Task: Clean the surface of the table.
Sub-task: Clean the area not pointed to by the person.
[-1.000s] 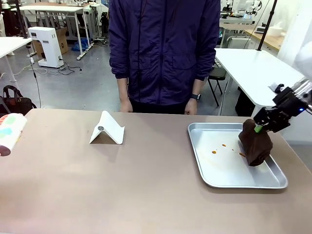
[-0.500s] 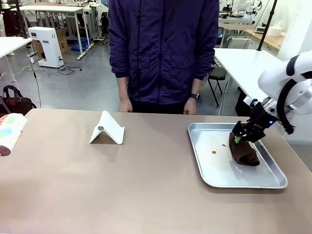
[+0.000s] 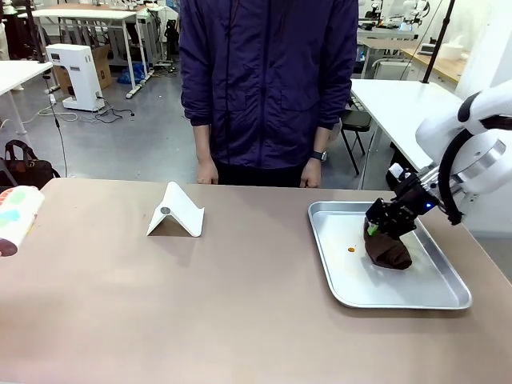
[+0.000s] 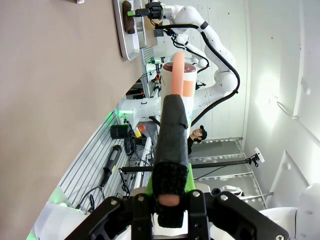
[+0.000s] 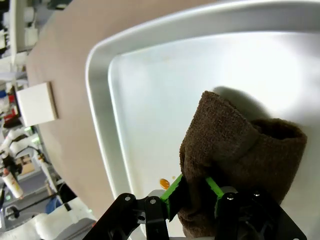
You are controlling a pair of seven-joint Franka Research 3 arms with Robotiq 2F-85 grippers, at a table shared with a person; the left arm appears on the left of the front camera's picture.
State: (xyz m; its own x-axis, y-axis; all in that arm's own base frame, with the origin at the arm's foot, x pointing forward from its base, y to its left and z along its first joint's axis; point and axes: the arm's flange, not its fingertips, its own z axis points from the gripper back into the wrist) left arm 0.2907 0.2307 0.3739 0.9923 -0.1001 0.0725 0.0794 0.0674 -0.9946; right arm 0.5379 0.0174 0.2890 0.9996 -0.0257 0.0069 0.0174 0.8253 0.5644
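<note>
Right gripper (image 3: 374, 230): clenched on brown cloth (image 3: 389, 250), pressed into metal tray (image 3: 400, 302); orange spots (image 3: 350, 250) just beside, presumably for wiping.

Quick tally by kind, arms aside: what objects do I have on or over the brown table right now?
Tray: 1
Cloth, lying in the tray: 1
Stand, white, folded: 1
Cylinder, patterned, at the left edge: 1
Total: 4
</note>
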